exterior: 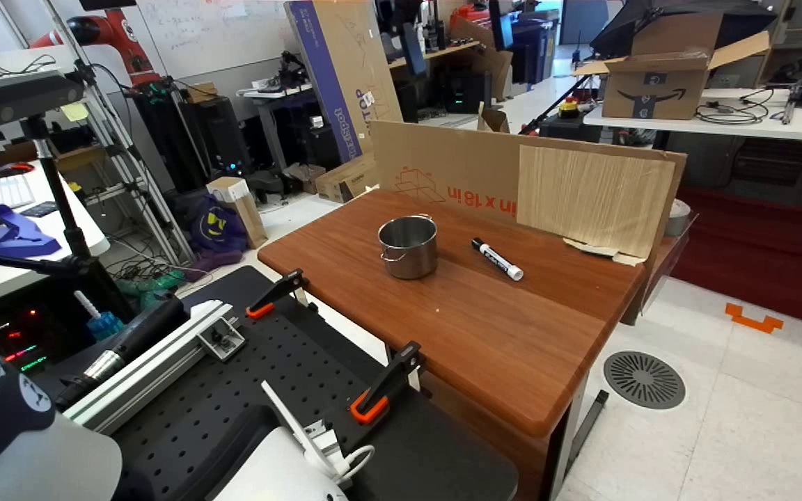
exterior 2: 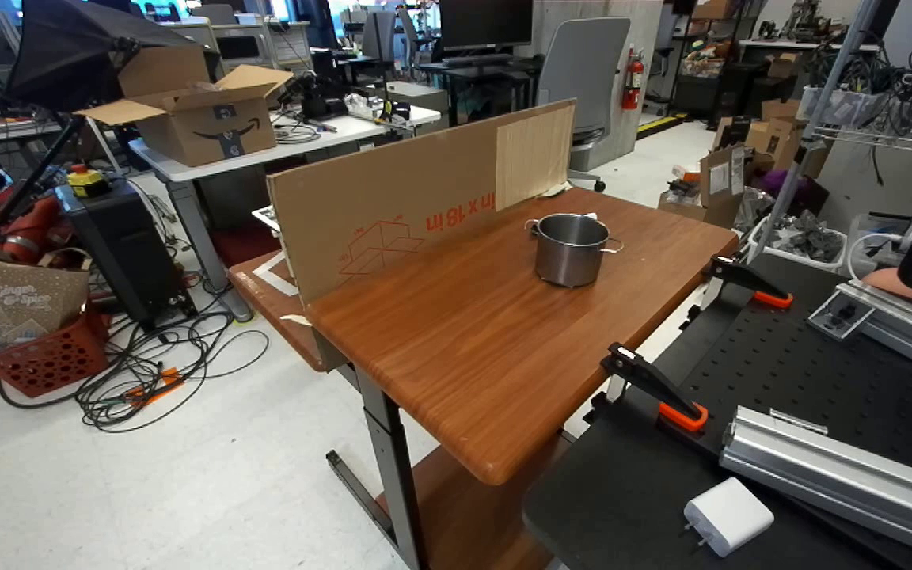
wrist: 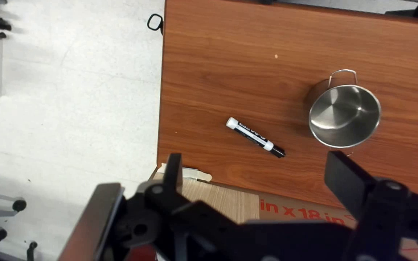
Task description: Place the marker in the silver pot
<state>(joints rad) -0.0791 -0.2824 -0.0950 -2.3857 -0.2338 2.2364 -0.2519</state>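
Observation:
The marker (exterior: 497,259) lies flat on the brown wooden table (exterior: 484,334), beside the silver pot (exterior: 411,250) and apart from it. It has a white end and a black end. In the wrist view the marker (wrist: 255,137) lies left of the silver pot (wrist: 345,116), its black end toward the pot. The pot stands upright, open on top, with wire handles. In an exterior view the pot (exterior 2: 571,252) hides most or all of the marker. My gripper (wrist: 254,156) shows in the wrist view and at the top edge of one exterior view. It is open and empty above the table, its fingers wide apart.
A cardboard panel (exterior: 457,163) stands upright along the table edge, with a wood-grain patch (exterior: 592,198) taped on. Black clamps with orange pads (exterior: 390,383) hold the opposite edge. A black perforated board (exterior: 289,390) adjoins the table there. A white plug (exterior 2: 729,514) lies on it.

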